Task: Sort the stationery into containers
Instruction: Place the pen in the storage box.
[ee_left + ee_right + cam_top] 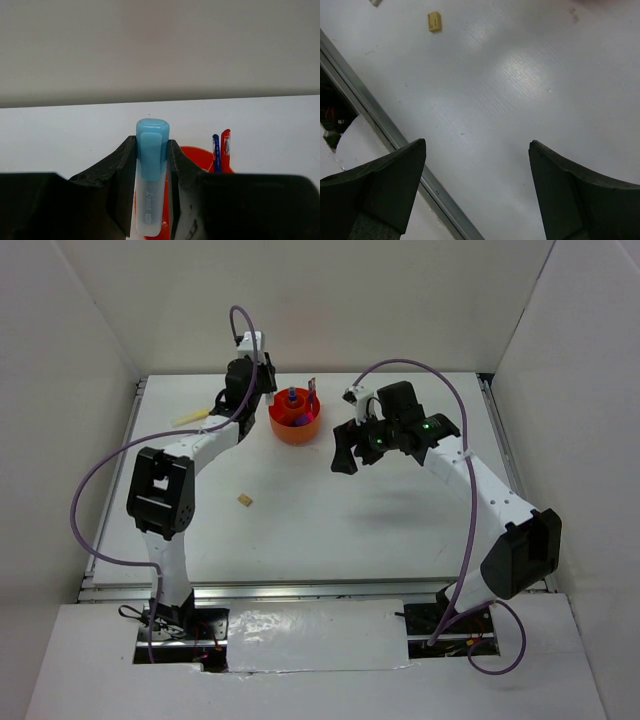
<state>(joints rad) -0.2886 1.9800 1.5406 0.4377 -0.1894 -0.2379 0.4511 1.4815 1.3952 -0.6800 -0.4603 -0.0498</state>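
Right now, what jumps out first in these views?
The bright orange pot stands far-middle on the table, pens upright inside. Close by, the left gripper is shut on a blue-capped white pen-like item. One tan eraser lies nearer, left of centre; the right gripper hangs open.

Robotics lab test cell, white panel walls (90, 310), white table (330, 530), aluminium rails (300, 586)
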